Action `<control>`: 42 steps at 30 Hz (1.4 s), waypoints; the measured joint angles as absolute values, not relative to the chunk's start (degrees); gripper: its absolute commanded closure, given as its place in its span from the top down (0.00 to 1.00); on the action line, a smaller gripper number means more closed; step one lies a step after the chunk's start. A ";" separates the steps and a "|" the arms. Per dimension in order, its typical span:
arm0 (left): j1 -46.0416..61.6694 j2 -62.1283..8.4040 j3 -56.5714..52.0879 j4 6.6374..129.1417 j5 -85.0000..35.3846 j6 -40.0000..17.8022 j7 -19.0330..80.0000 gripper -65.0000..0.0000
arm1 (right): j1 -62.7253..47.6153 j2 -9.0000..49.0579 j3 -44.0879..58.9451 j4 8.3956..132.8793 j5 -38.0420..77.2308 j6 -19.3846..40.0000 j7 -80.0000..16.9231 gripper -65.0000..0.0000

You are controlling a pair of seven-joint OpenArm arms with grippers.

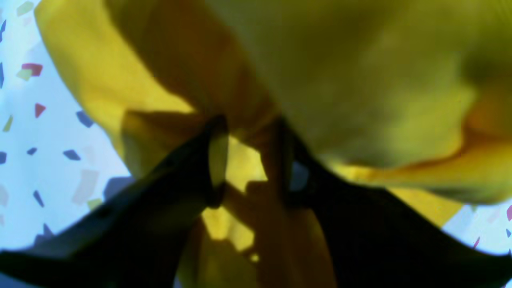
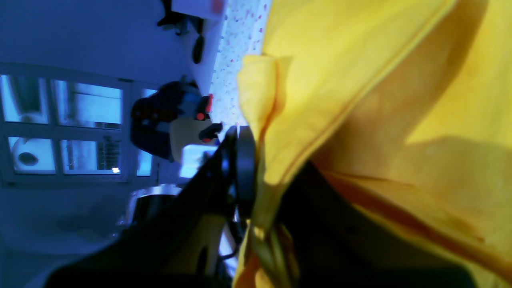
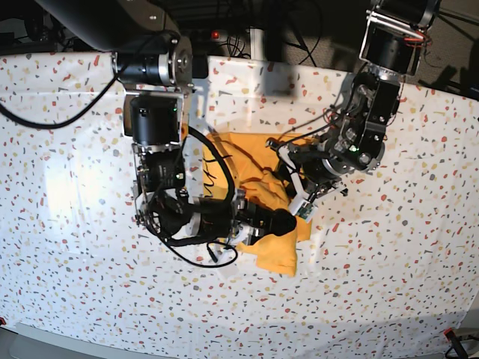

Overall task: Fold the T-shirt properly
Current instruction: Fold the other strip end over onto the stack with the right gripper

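Speckled worktop (image 3: 75,187) runs toward me, the yellow T-shirt (image 3: 273,250) bunched at its middle between both arms. Nearest, the right end effector (image 2: 260,176) is pressed together, pinching a folded hem. Just behind, the left end effector (image 1: 250,160) stands part spread with cloth gathered between its fingers (image 1: 218,160), more fabric draped over it

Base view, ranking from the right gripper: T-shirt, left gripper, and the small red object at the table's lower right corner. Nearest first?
1. T-shirt: touching, pinched in the right gripper.
2. left gripper: just up and view-right, across the bunched cloth.
3. red object: farthest, at the lower right corner.
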State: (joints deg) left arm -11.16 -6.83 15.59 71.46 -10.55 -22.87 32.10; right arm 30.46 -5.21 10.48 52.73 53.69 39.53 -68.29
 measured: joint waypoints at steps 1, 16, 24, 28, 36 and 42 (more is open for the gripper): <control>-11.31 -6.81 15.59 71.46 -10.59 -22.87 32.67 0.34 | 30.46 -5.43 10.48 52.73 52.21 39.55 -68.25 0.00; -15.38 -7.01 15.59 79.35 -10.35 -19.94 47.24 0.34 | 30.30 -5.56 10.55 52.73 50.89 39.53 -67.57 0.00; -16.10 -9.19 15.59 83.15 -1.52 -20.05 46.68 0.34 | 30.28 -5.58 10.55 52.73 51.00 39.53 -67.40 0.00; -18.02 -12.47 15.59 83.15 5.02 -13.69 46.50 0.34 | 30.30 -5.58 10.55 52.73 50.92 39.53 -67.40 0.00; -19.05 -20.10 15.62 83.18 3.38 -6.20 46.57 0.34 | 30.30 -5.87 10.55 52.73 50.89 39.53 -68.51 0.12; -19.05 -21.58 15.70 83.18 -3.51 -6.17 46.46 0.34 | 30.30 -7.90 10.55 52.73 51.11 39.53 -70.59 0.50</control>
State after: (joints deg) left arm -19.05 -21.58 15.70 83.18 -3.51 -6.17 46.46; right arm 30.30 -7.90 10.55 52.73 51.11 39.53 -70.59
